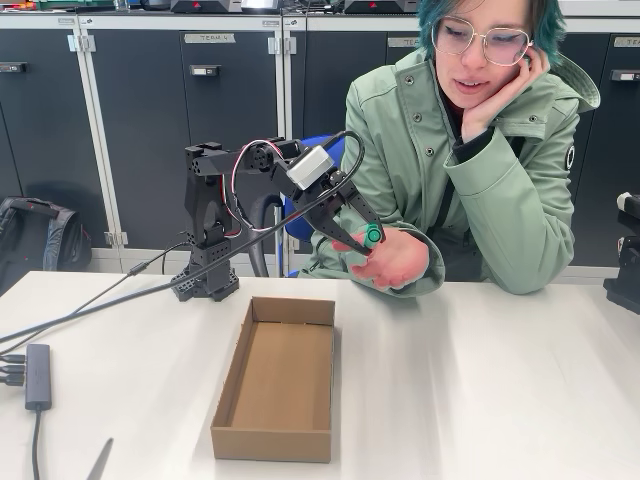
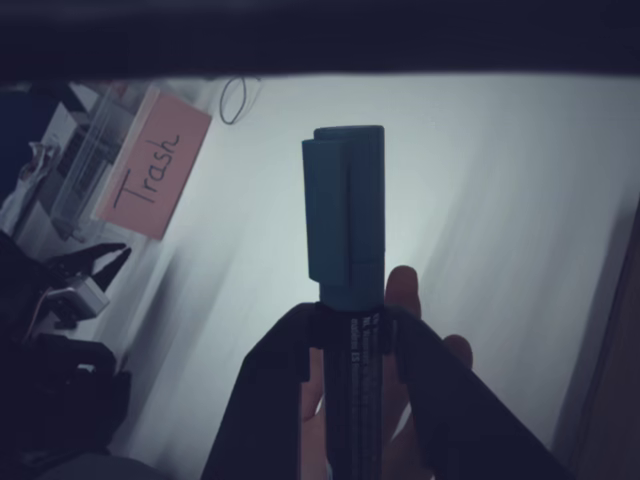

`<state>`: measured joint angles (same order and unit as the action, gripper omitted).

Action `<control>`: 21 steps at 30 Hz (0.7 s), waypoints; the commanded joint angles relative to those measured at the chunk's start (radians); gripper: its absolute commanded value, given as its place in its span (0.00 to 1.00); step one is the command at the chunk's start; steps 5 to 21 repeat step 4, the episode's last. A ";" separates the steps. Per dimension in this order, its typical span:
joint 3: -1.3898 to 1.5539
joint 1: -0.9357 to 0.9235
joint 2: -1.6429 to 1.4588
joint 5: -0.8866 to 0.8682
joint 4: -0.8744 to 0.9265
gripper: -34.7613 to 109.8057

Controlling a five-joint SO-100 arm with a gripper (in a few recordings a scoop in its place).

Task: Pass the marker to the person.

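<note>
In the fixed view my gripper (image 1: 362, 232) is raised above the table's far edge and shut on the marker (image 1: 373, 235), whose green end faces the camera. The person (image 1: 480, 150) sits behind the table in a sage-green jacket, chin resting on one hand. Their other hand (image 1: 392, 260) lies open, palm up, just under and touching the marker. In the wrist view the marker (image 2: 345, 210) stands between my dark fingers (image 2: 270, 400), green cap up and black barrel clamped. The person's fingertips (image 2: 403, 290) show behind the barrel.
An open cardboard box (image 1: 275, 380) sits mid-table in front of the arm's base (image 1: 205, 280). A USB hub (image 1: 38, 375) with cables lies at the left edge, and a grey pointed tool (image 1: 100, 462) at the bottom left. A pink "Trash" sign (image 2: 152, 165) shows in the wrist view.
</note>
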<state>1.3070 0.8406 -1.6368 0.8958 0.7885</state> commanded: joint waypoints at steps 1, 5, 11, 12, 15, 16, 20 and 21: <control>-0.003 -0.002 -0.014 0.025 -0.003 0.34; -0.002 0.000 -0.014 0.040 0.002 0.40; -0.002 0.000 -0.014 0.040 0.002 0.40; -0.002 0.000 -0.014 0.040 0.002 0.40; -0.002 0.000 -0.014 0.040 0.002 0.40; -0.002 0.000 -0.014 0.040 0.002 0.40; -0.002 0.000 -0.014 0.040 0.002 0.40; -0.002 0.000 -0.014 0.040 0.002 0.40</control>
